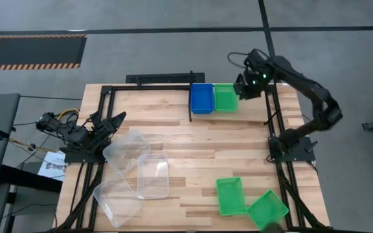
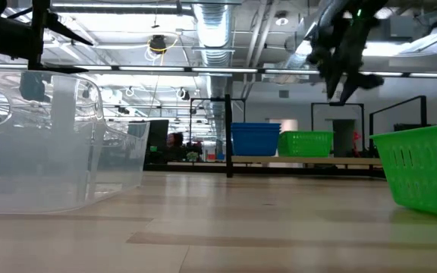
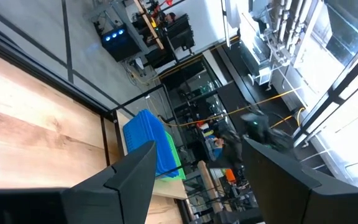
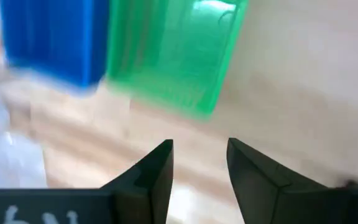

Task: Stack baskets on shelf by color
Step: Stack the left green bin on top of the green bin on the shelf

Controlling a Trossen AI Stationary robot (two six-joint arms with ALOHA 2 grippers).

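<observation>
while the right gripper hangs above the green basket, jaws parted and empty, left gripper jaws wide, empty

Left gripper: two dark fingers spread wide, nothing btwn them, held over light-wood plank tabletop. Thin black metal rails cross the wood. Past the fingers, blue ribbed plastic basket stack w/ green plastic basket touching its far side. Other dark robot arm hangs near them, blurred. Room bkgd: dark equipment w/ blue lights, windows.
</observation>
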